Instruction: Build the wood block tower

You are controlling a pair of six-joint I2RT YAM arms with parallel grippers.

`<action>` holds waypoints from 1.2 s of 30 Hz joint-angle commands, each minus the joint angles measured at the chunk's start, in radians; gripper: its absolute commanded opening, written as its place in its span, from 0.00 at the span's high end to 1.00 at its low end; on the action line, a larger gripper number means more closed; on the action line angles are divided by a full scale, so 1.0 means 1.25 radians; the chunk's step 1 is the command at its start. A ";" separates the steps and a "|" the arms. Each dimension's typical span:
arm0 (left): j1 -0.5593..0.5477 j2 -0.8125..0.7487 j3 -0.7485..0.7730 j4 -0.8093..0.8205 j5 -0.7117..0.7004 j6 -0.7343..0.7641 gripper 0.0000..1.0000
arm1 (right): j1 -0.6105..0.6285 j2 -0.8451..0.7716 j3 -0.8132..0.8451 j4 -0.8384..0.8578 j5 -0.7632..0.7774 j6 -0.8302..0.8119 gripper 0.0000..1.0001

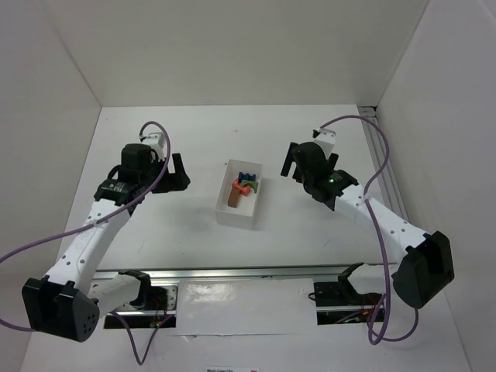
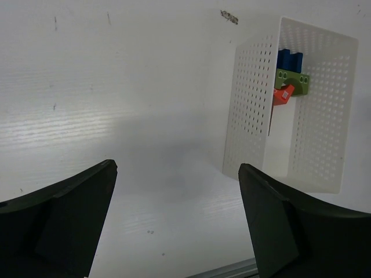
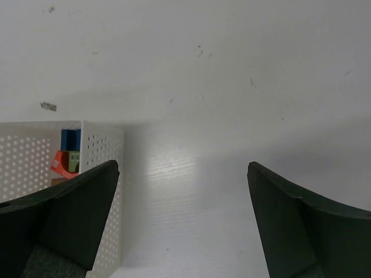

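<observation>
Flanking perforated white bin (image 1: 234,217), apart from it. Showing left gripper (image 2: 177,171) and right gripper (image 3: 182,167) jaws spread wide, gripping nothing. Noting blue, green, red, brown wood blocks (image 1: 243,187) jumbled inside bin.

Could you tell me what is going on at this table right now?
Nothing is being handled yet. The left gripper and the right gripper both hang open and empty, one on either side of the white bin. The wood blocks, brown, red, green and blue, lie bunched together inside the bin, and none has been taken out.
</observation>
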 commanded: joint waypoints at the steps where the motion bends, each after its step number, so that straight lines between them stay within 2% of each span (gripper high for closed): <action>1: 0.000 -0.021 0.018 0.009 0.037 -0.010 0.01 | -0.003 -0.006 -0.023 -0.072 -0.020 0.009 0.01; 24: 0.000 -0.021 0.026 0.000 0.020 -0.018 0.01 | -0.003 -0.008 -0.032 -0.072 -0.052 -0.013 0.01; 30: 0.000 -0.012 0.069 -0.073 -0.063 -0.062 0.01 | 0.097 0.045 0.076 -0.072 -0.071 -0.021 0.01; 36: 0.008 -0.005 0.094 -0.129 -0.208 -0.140 0.01 | 0.240 0.216 0.278 -0.099 -0.004 -0.013 0.01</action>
